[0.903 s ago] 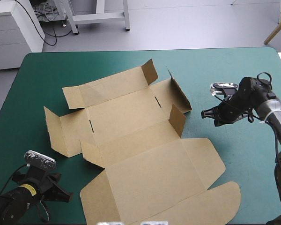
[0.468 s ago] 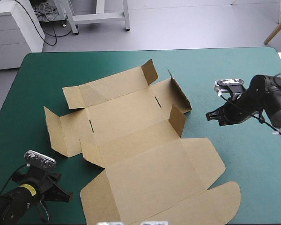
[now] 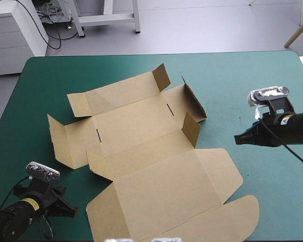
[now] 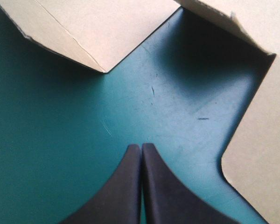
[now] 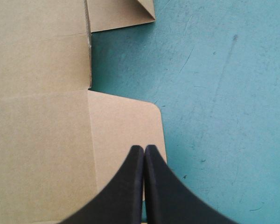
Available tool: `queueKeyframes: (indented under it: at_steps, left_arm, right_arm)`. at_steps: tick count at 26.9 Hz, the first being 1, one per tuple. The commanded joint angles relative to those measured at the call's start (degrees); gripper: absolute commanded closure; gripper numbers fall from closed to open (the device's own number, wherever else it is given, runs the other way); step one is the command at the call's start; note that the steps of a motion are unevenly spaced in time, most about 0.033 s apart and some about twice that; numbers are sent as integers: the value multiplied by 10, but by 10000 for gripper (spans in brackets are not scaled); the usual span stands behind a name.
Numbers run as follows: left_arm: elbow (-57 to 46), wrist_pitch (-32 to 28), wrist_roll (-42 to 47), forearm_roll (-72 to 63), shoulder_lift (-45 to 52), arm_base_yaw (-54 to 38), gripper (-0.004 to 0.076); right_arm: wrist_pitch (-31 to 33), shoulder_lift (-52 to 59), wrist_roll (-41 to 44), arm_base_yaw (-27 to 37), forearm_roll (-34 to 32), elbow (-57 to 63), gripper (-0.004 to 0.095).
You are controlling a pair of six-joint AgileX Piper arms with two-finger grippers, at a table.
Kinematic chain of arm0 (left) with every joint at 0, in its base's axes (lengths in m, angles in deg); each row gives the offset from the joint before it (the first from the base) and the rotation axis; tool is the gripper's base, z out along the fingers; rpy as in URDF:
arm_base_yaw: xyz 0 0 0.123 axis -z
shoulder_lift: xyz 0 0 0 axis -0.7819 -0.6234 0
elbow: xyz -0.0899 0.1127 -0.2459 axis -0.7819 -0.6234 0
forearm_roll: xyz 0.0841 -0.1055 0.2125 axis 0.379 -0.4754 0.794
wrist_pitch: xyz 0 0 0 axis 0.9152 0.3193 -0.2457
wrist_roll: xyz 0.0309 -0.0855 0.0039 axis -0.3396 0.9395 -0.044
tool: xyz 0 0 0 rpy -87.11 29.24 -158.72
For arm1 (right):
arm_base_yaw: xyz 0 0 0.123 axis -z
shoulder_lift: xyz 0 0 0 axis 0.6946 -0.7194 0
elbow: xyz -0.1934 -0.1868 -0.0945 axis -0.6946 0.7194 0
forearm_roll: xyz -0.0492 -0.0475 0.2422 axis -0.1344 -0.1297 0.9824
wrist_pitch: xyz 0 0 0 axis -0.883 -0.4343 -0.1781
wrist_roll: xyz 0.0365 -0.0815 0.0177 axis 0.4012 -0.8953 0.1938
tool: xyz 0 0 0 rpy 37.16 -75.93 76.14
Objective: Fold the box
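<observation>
1. Found left tool (image 4: 141, 145) pinched to a point, empty, low over the teal-green bench (image 3: 232, 75) beside the near-left corner of the box (image 3: 141, 151).
2. Noted box mid-bench: brown sheet mostly flat, a few short flaps raised.
3. Found right tool (image 5: 144, 147) likewise pinched together, empty, near the rounded flap (image 5: 126, 126).
4. Judged best: spread fingers first, lift one wall along its crease, pin the base meanwhile.

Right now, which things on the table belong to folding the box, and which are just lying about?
Job: brown box, mostly flat; left gripper, jaws shut; right gripper, jaws shut.
Lying about: only the teal-green cover; nothing else shows.
</observation>
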Motion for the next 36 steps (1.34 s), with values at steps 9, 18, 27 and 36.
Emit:
queueKeyframes:
  at_steps: [9,18,27,36]
  left_arm:
    - [14,-28,8,-3,-3,3,734]
    - [14,-28,9,-3,-3,3,734]
    - [14,-28,9,-3,-3,3,734]
    - [14,-28,9,-3,-3,3,734]
  right_arm:
    - [-15,64,-56,2,37,52,927]
    - [-16,64,-70,2,43,52,885]
    - [-16,64,-93,2,45,53,357]
    - [-50,64,-119,2,109,53,317]
